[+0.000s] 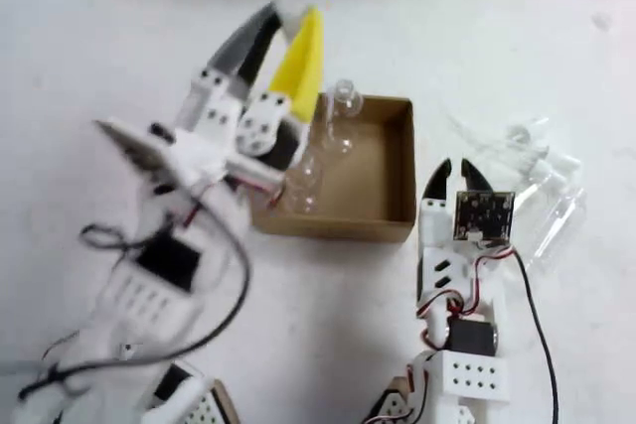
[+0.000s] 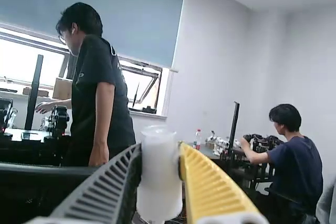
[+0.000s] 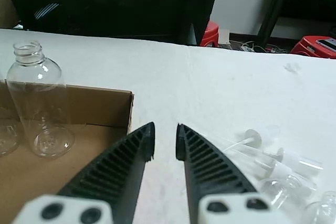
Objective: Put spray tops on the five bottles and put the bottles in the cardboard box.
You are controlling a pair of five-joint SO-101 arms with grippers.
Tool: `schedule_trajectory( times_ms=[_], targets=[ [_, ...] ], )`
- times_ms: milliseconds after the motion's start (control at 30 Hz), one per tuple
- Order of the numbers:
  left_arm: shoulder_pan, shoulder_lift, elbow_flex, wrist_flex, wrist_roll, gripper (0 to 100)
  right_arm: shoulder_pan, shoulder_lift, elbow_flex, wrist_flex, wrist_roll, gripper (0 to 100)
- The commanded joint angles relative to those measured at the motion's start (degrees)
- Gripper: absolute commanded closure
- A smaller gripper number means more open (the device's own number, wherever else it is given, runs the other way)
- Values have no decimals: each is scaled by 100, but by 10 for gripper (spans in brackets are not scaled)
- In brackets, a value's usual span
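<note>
No lettering, number or sign can be read anywhere. The cardboard box, just beside the right claw, shows plain brown walls with nothing legible on them.

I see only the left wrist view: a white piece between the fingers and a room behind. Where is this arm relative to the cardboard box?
Observer: The left gripper, shut on the white piece, is raised beside the cardboard box, on the side away from the right gripper.
Operator: Are bottles already in the box?
Observer: At least two stand inside; one clear bottle has an open neck, no top.
Operator: And the right gripper?
Observer: It is low over the table past the box's opposite wall, fingers a little apart, empty.
</note>
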Motion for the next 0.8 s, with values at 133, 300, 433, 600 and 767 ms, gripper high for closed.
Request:
schedule_trajectory(
  times_ms=[133, 300, 433, 600, 767],
  targets=[
    [66, 2615, -888, -1829, -114, 976, -4, 22, 62, -136, -35, 939],
    [4, 3327, -1169, -2154, -114, 976, -4, 22, 62, -136, -35, 939],
    [13, 3565, -1477, -2180, -114, 976, -4, 22, 62, -145, -35, 939],
    [-145, 4013, -1952, -2180, -123, 976, 4, 22, 62, -145, -35, 939],
    [-338, 4268, -2066, -2215, -123, 976, -4, 22, 62, -145, -35, 939]
  ],
)
